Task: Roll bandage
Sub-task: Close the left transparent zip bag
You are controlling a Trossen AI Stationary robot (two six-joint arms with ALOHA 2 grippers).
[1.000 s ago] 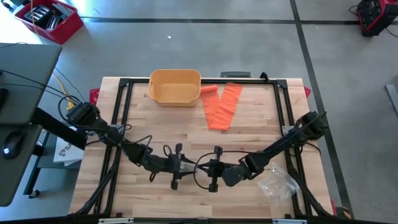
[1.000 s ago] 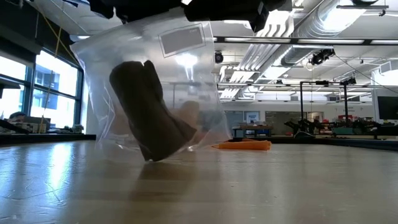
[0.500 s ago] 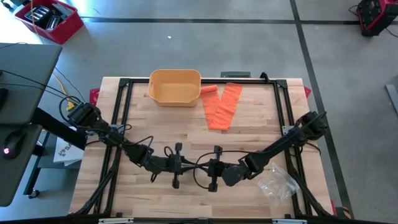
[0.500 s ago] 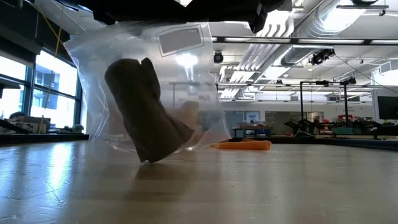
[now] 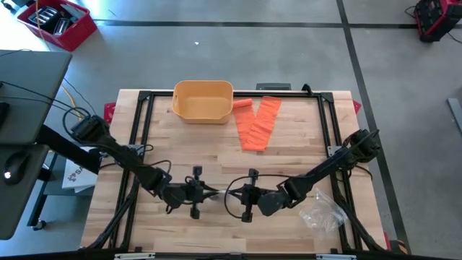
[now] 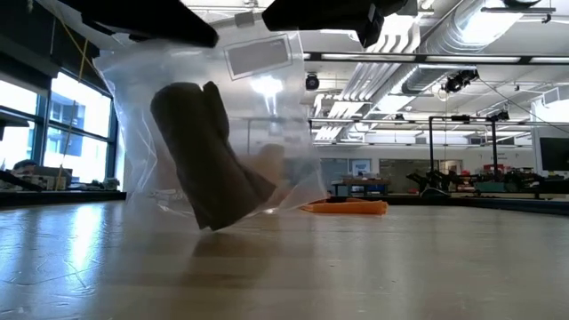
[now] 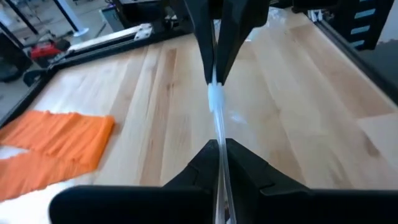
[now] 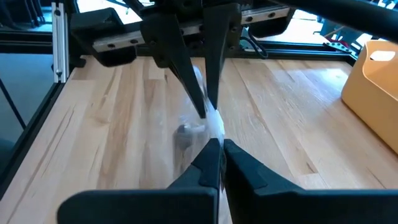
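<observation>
Left gripper, fingers having just closed on the clear bag, is joining the right gripper, likewise pinching its edge; the orange bandage is lying unrolled beside the yellow bin, untouched.

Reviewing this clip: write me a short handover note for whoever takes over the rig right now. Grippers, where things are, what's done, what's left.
Left gripper: shut on the top edge of the clear plastic bag, near the table's front middle.
Right gripper: shut on the same edge, facing the left one; the bag hangs between them with a dark object inside.
Orange bandage: lying mostly unrolled at the back of the table, beside the yellow bin.
A second clear bag lies front right.
Done: bag gripped by both.
Left: the bandage looks unrolled, untouched.
</observation>
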